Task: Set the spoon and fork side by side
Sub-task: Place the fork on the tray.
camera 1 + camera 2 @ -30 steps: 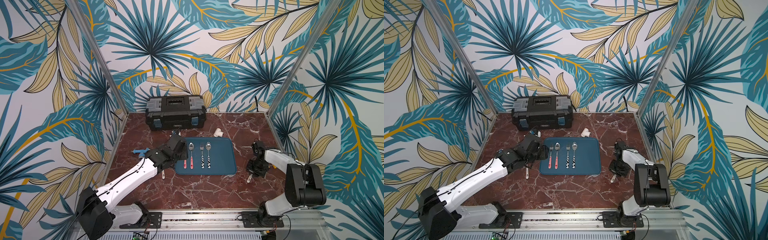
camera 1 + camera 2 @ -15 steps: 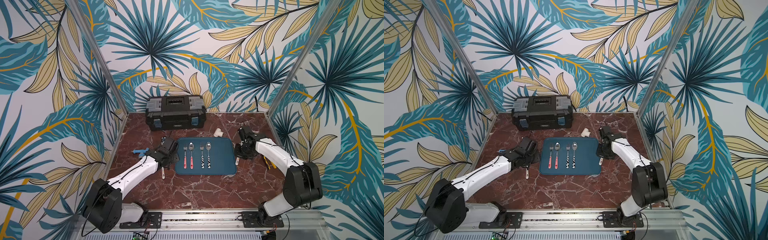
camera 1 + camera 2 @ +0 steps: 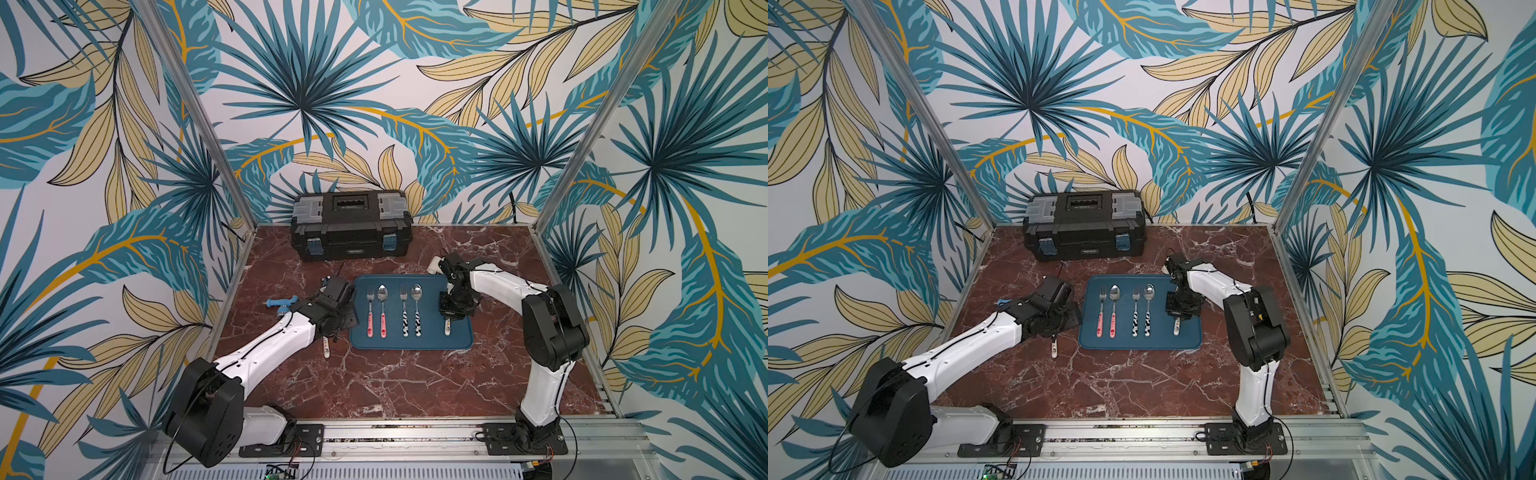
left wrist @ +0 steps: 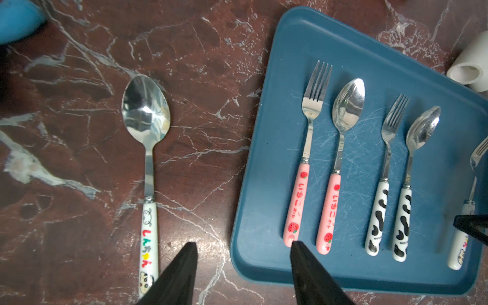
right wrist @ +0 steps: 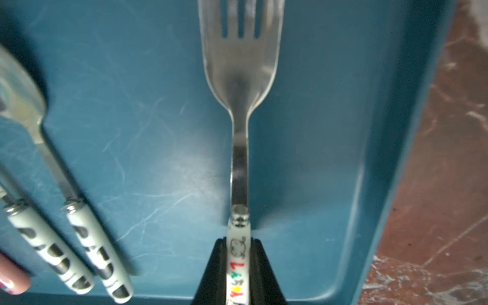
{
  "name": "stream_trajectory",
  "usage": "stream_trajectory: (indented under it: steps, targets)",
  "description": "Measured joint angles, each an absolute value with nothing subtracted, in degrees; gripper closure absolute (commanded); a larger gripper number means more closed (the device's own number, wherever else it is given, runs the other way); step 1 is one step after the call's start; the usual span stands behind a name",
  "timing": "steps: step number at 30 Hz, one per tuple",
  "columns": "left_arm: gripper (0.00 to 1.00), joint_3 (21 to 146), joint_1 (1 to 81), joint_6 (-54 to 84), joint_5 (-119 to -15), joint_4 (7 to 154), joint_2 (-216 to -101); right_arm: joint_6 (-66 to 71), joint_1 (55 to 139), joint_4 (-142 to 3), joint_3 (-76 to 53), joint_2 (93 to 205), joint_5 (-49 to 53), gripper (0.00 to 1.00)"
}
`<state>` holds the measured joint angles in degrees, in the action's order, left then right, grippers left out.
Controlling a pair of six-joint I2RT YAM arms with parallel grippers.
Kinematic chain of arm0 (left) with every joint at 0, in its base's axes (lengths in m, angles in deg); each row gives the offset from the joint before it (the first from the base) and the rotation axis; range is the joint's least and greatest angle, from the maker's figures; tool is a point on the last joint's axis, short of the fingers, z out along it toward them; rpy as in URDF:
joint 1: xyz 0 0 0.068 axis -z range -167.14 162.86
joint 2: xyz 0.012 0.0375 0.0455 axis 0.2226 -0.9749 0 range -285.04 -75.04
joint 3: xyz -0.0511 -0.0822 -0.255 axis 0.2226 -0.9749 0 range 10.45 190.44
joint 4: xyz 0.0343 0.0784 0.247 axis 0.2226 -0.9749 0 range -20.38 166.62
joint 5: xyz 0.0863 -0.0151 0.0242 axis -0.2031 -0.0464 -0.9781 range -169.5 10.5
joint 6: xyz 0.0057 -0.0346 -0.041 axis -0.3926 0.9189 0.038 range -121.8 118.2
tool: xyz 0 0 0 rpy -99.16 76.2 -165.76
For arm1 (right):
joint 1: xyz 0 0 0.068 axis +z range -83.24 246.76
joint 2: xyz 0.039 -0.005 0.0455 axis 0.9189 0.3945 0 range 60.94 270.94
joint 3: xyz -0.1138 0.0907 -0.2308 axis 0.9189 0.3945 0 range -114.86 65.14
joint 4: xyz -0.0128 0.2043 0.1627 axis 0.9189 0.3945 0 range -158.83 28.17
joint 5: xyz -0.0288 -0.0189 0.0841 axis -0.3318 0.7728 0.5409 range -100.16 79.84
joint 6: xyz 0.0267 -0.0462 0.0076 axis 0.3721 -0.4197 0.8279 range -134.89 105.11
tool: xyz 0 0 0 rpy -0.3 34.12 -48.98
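Right hand [image 5: 239,266], clamped on cartoon fork [image 5: 240,111], now over tray [image 3: 459,343], carried in from desk. Left hand [image 4: 243,266] parted, empty, beside cartoon spoon [image 4: 148,163]; spoon next.

The spoon [image 4: 148,163] on the counter bears colourful Japanese letters "しんちゃん" along its white handle. The pink-handled fork [image 4: 303,169] and pink-handled spoon [image 4: 338,169] each read "いちご" in red. The fork [image 5: 239,132] shows similar colourful letters, only partly legible.
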<state>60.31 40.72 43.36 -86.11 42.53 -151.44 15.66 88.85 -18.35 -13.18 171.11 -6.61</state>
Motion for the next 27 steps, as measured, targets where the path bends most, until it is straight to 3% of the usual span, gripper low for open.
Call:
stream_trajectory:
  steps: [27]
  targets:
    - [0.37,60.29,40.50,42.67,-85.90,42.73,-151.50,13.56,92.30,-15.79,-18.64,176.59,-6.93,0.92]
